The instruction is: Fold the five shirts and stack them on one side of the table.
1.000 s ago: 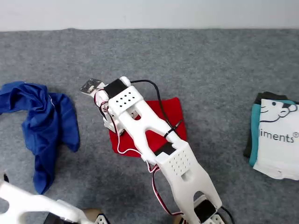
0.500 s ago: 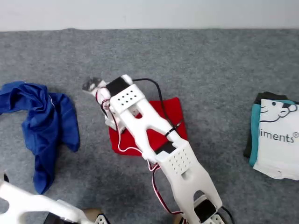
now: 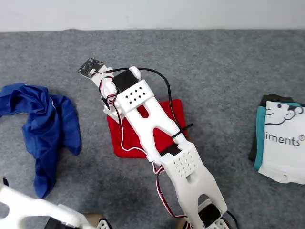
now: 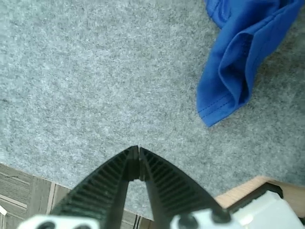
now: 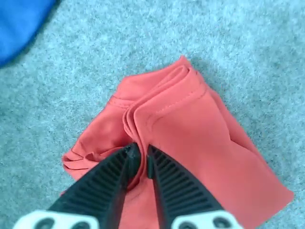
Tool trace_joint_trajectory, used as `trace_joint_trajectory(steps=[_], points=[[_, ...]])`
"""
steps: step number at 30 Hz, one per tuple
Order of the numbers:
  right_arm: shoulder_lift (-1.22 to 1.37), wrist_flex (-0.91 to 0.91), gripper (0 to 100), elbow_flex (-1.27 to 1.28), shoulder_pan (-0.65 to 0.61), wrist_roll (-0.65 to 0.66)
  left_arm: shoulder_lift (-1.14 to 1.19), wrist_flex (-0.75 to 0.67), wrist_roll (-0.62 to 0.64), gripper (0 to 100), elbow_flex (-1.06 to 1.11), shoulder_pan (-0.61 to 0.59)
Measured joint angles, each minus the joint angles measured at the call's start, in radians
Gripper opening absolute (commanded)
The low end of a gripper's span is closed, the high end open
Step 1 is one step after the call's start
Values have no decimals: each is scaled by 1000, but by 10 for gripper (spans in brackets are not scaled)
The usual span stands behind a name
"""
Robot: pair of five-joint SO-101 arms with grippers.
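High view: a folded red cotton shirt [image 3: 131,142] lies at the centre of the grey felt-covered worktop [image 3: 214,62]. The white right arm [image 3: 186,167] enters from 6 o'clock and crosses over the shirt toward 11 o'clock, covering its middle. A crumpled blue cloth shirt [image 3: 45,129] lies at 9 o'clock, well apart from the red one. At 3 o'clock sits a stack of folded shirts [image 3: 283,143], a white printed one on top with teal and dark layers beneath. The white left arm [image 3: 28,207] shows at 7 o'clock, near the lower end of the blue shirt.

In the right wrist view, the right gripper [image 5: 139,151] is closed down to a thin slit, pinching a raised fold at the layered edge of the red shirt. The rest of that shirt lies flat on the felt beyond the tips.

In the left wrist view, the left gripper [image 4: 138,155] has its black ridged fingers pressed together with nothing between them. It hangs above bare felt at the worktop's edge, with a hem of the blue shirt near but apart from it.
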Motion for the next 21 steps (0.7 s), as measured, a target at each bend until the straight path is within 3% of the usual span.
trace_joint_trajectory(steps=[7, 12, 17, 21], points=[[29, 2, 260, 31, -43, -17, 0, -6, -2, 5, 0, 0], [-15, 2, 198, 31, -43, -64, 0, -6, -2, 5, 0, 0], [-115, 2, 12, 38, -18, -31, 0, -6, -3, 5, 0, 0], [-180, 2, 10, 149, 52, 28, 0, -6, -3, 5, 0, 0]])
